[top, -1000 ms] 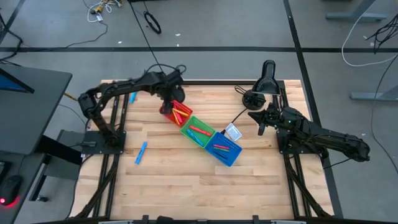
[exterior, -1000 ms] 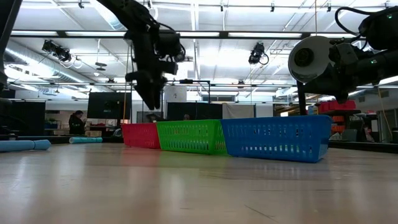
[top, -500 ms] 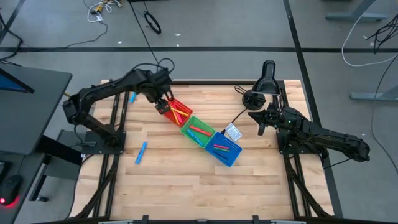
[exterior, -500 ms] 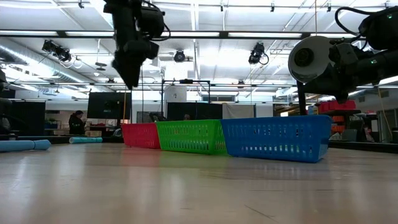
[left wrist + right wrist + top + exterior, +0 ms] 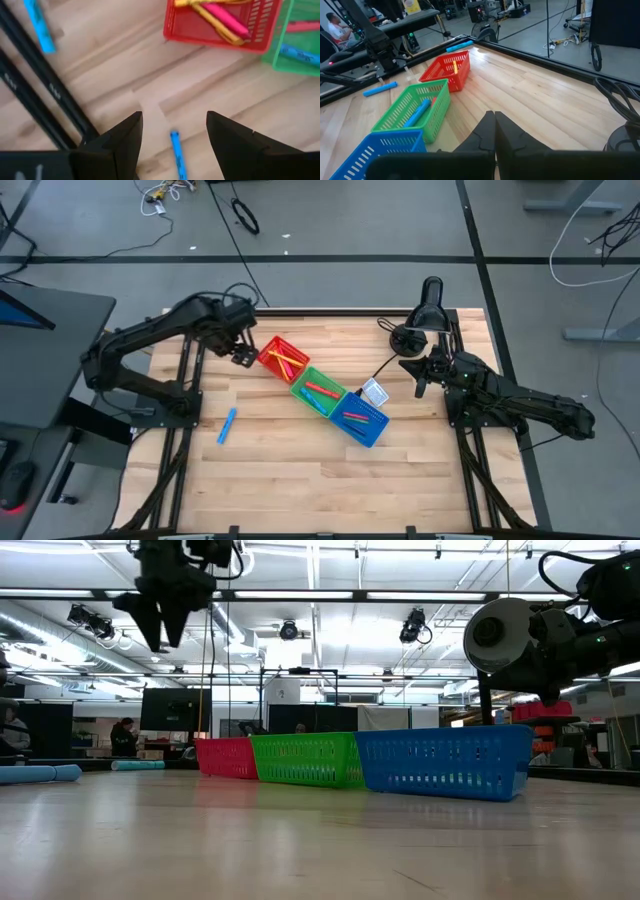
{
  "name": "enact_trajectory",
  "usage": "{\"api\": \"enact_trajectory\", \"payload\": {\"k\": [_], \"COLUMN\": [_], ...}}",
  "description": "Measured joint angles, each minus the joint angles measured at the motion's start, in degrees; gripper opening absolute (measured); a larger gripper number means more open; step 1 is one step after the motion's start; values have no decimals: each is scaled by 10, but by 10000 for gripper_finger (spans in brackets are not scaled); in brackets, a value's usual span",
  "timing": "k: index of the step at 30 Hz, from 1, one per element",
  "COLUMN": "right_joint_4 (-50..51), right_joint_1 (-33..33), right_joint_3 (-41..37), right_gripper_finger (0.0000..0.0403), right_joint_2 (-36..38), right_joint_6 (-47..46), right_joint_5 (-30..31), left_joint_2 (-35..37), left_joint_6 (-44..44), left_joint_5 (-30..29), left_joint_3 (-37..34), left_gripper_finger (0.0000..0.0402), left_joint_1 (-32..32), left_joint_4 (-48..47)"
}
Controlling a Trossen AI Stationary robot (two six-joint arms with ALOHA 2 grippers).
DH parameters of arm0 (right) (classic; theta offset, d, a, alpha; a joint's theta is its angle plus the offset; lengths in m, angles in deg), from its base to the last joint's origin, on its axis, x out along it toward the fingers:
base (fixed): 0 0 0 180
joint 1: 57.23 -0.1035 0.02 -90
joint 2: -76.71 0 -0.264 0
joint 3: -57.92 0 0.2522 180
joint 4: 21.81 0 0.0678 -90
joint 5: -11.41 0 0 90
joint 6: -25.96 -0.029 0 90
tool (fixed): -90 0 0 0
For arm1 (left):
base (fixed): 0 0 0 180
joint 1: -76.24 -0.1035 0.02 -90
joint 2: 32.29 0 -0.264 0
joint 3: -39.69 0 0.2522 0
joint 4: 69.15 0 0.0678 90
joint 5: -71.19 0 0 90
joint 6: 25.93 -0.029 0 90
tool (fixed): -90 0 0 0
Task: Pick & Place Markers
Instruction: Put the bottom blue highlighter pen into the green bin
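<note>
Your left gripper (image 5: pixel 240 352) is hovering above the table (image 5: pixel 300 470) just beside the red bin (image 5: pixel 283 358), on the side away from the green bin (image 5: pixel 318 391); its fingers (image 5: pixel 120 145) are standing apart with nothing between them, and bare wood is showing in the gap. In the low view you are seeing that gripper (image 5: pixel 160 625) hanging high above the bins, clear of them. Your right gripper (image 5: pixel 421 376) is waiting over the table's right edge, near the blue bin (image 5: pixel 362 420), with its fingers (image 5: pixel 492 131) pressed together and holding nothing. The three bins are sitting in a diagonal row, touching side to side, red, then green, then blue. Markers are lying in all three: yellow and pink ones (image 5: pixel 220 17) in the red bin, a red one (image 5: pixel 320 392) and a blue one (image 5: pixel 300 54) in the green bin, and a few in the blue bin, whose colours you cannot tell apart well from above. Two blue markers are lying loose on the wood: one (image 5: pixel 227 425) well apart from the bins toward the left front of the table, and another (image 5: pixel 213 336) near the far left edge, just beside the black frame rail (image 5: pixel 45 95). In the left wrist view you are seeing the nearer loose marker (image 5: pixel 176 152) between the open fingers, down on the table and not touched.
</note>
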Motion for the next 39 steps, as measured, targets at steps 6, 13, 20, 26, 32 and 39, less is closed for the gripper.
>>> {"api": "enact_trajectory", "payload": {"k": [6,13,20,26,32,39], "right_joint_4": [0,0,0,0,0,0], "right_joint_1": [0,0,0,0,0,0], "right_joint_3": [0,0,0,0,0,0], "right_gripper_finger": [0,0,0,0,0,0], "right_joint_2": [0,0,0,0,0,0], "right_joint_6": [0,0,0,0,0,0], "right_joint_5": [0,0,0,0,0,0], "left_joint_2": [41,79,121,127,127,127], "left_joint_6": [64,135,218,286,339,385], "left_joint_5": [-1,5,31,30,26,30], "left_joint_3": [0,-9,-52,-72,-109,-173], "left_gripper_finger": [225,225,225,225,225,225], "left_joint_1": [25,64,114,162,207,253], "left_joint_4": [-50,-96,-96,-95,-88,-10]}}
